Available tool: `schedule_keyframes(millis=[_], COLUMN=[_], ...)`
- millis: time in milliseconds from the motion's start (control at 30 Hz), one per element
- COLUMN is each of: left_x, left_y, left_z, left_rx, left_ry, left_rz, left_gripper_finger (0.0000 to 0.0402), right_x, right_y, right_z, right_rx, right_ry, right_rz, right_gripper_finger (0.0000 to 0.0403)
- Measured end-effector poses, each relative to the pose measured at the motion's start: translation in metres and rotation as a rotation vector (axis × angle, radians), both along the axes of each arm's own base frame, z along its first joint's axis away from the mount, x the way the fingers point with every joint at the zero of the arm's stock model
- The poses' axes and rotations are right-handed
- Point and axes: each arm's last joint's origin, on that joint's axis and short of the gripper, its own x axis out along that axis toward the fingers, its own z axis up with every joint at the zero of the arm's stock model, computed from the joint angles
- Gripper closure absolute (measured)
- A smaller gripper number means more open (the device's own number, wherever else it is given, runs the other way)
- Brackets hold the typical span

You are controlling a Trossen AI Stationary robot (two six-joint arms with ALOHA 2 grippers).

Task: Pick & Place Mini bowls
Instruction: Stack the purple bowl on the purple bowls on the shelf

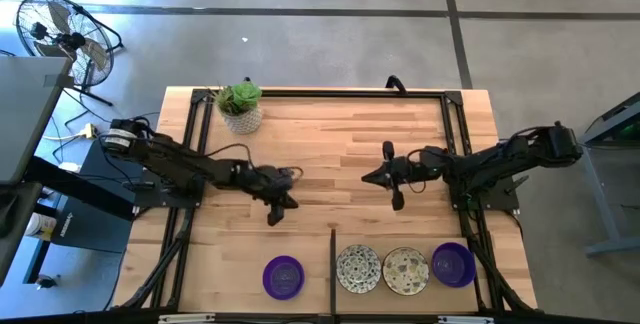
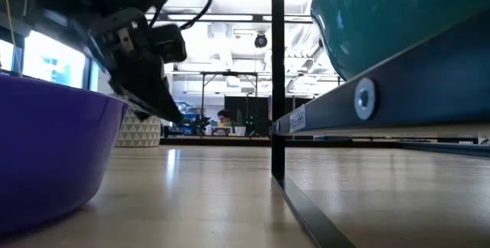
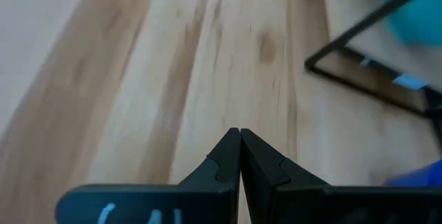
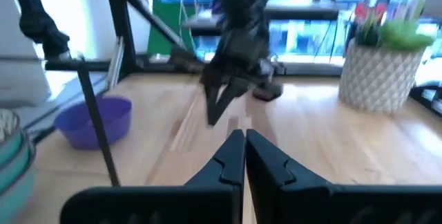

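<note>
Right wrist view shows the right gripper [image 4: 244, 135] with its two dark fingers pressed tip to tip, nothing between them, above bare wood. The left wrist view shows the same for the left gripper [image 3: 239, 134]: fingers closed together and empty, over the plank table [image 3: 138, 79].

From the high view, both grippers hang over the middle of the table [image 1: 330, 139], the left gripper [image 1: 277, 211] left of centre and the right gripper [image 1: 393, 186] right of centre, well apart and facing each other. Neither touches a bowl.

The mini bowls sit in a row along the near edge. A purple bowl [image 1: 284, 275] stands alone on the left side of a thin dark divider bar [image 1: 332, 264]. On the right side of the bar lie a speckled cream bowl [image 1: 358, 268], a second speckled bowl [image 1: 405, 270] just beside it, and another purple bowl [image 1: 453, 264] next to that, at the end of the row.

A potted green plant [image 1: 241, 107] stands at the far left corner of the table. A floor fan [image 1: 60, 34] sits on the floor beyond that corner.
</note>
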Motion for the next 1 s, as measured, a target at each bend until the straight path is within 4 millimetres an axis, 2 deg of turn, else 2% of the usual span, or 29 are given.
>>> schedule_keyframes(millis=[133, 200, 300, 433, 600, 867, 1000], left_x=[0.006, 0.011, 0.010, 0.006, -0.006, -0.010, -0.004], left_y=[-0.025, -0.037, -0.052, -0.071, -0.100, -0.123, -0.126], left_z=[0.020, 0.036, 0.053, 0.065, 0.063, 0.044, 0.035], left_rx=[0.103, 0.115, 0.077, -0.039, -0.155, -0.211, -0.233], left_ry=[0.178, 0.221, 0.305, 0.364, 0.438, 0.532, 0.548], left_rz=[0.011, -0.002, -0.019, -0.022, -0.023, 0.047, 0.091], left_gripper_finger=[0.0396, 0.0396, 0.0396, 0.0396, 0.0374, 0.0252, 0.0214], right_x=[-0.001, -0.001, -0.001, -0.001, -0.001, -0.001, -0.001], right_y=[0.000, 0.000, 0.000, 0.000, 0.000, 0.000, 0.000], right_z=[0.004, 0.004, 0.004, 0.004, 0.007, 0.008, 0.009], right_rx=[-0.032, -0.057, -0.089, -0.121, -0.126, -0.126, -0.126], right_ry=[-0.059, -0.060, -0.064, -0.073, -0.098, -0.112, -0.117], right_rz=[0.011, 0.014, 0.013, 0.011, 0.006, 0.009, 0.009], right_gripper_finger=[0.0401, 0.0399, 0.0400, 0.0402, 0.0399, 0.0399, 0.0400])
